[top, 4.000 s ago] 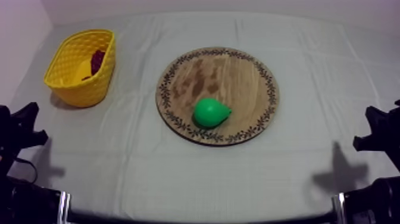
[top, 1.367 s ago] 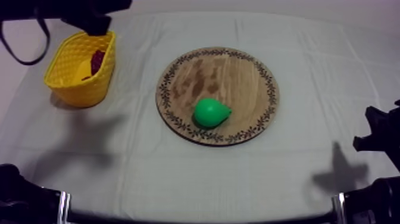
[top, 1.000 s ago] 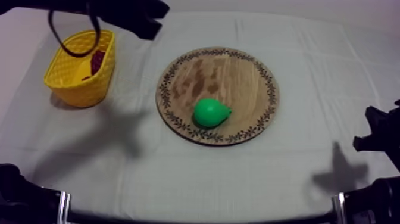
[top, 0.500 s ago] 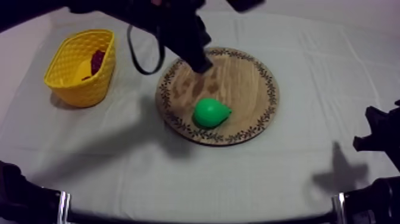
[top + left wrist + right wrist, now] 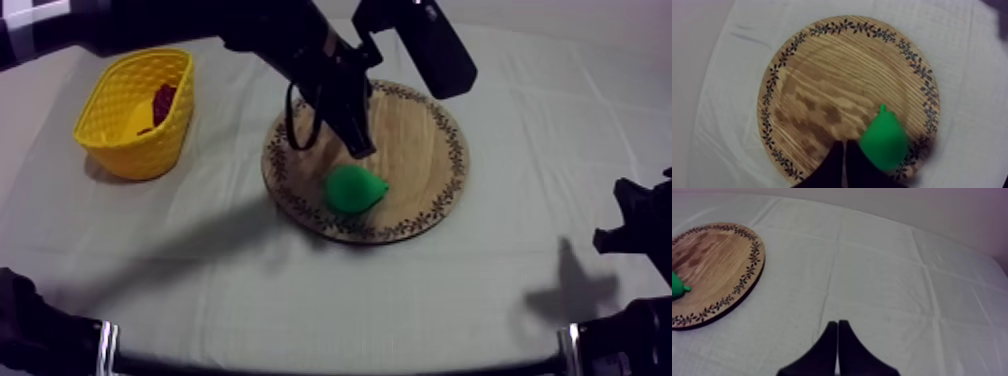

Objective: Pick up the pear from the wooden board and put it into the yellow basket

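Note:
A green pear [image 5: 352,190] lies on the near part of the round wooden board [image 5: 425,150] at the table's middle. My left gripper [image 5: 361,150] has come in from the upper left and hangs over the board just behind the pear. In the left wrist view its fingers [image 5: 837,156] lie together as a narrow wedge, shut on nothing, close beside the pear [image 5: 884,142] on the board [image 5: 822,70]. My right gripper [image 5: 837,325] is shut over bare cloth at the table's right [image 5: 625,225], with the board [image 5: 717,258] and a sliver of the pear [image 5: 676,286] off to its side.
The yellow basket [image 5: 135,110] stands at the back left with a dark red item [image 5: 163,100] inside it. My left arm stretches across the space between the basket and the board. Bare cloth surrounds the board at the front and right.
My left arm rose from its rest at the lower left, passed over the basket and swung right to hang over the board beside the pear. The pear and right arm have not moved.

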